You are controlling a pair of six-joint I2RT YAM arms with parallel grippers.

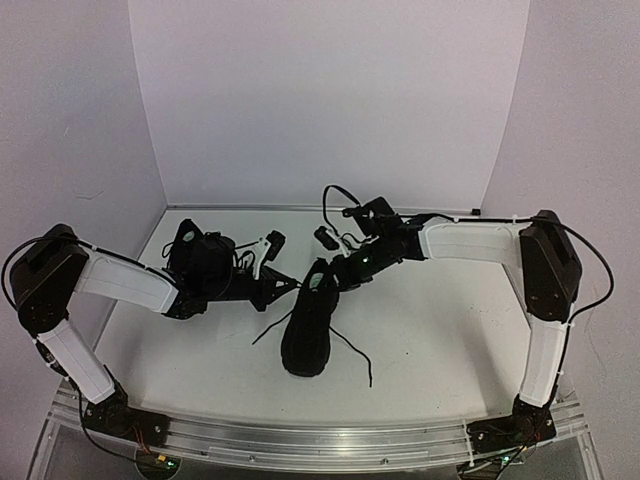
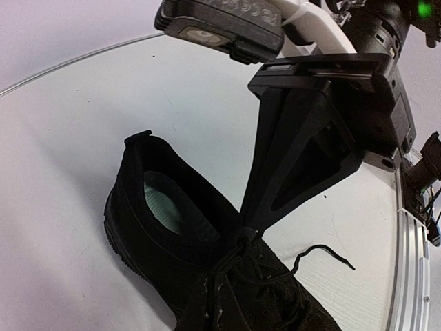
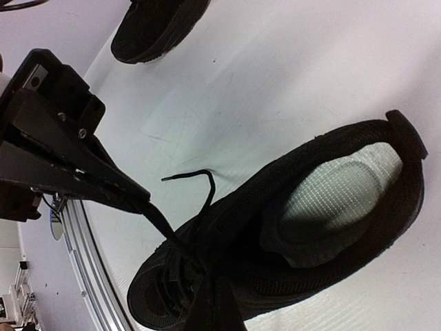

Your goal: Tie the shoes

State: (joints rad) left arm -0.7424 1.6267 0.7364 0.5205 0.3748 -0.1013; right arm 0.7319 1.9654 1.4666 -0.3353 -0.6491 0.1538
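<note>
One black shoe [image 1: 305, 335] lies mid-table, toe toward me; in the wrist views its heel opening [image 2: 162, 203] [image 3: 331, 200] shows a pale insole. The second shoe [image 1: 205, 262] [image 3: 155, 24] sits at the back left, behind my left arm. My left gripper [image 1: 295, 285] [image 2: 212, 305] is shut on a lace pulled taut from the eyelets. From the right, my right gripper [image 1: 325, 272] [image 3: 217, 303] has its tip down at the top of the tongue, shut on the lacing there. One loose lace end [image 1: 355, 355] [image 2: 324, 252] [image 3: 196, 176] trails on the table; another [image 1: 270, 328] lies to the shoe's left.
An aluminium rail [image 1: 320, 440] [image 2: 410, 276] runs along the near table edge. White walls close the back and both sides. A black cable loop [image 1: 335, 195] rises above the right wrist.
</note>
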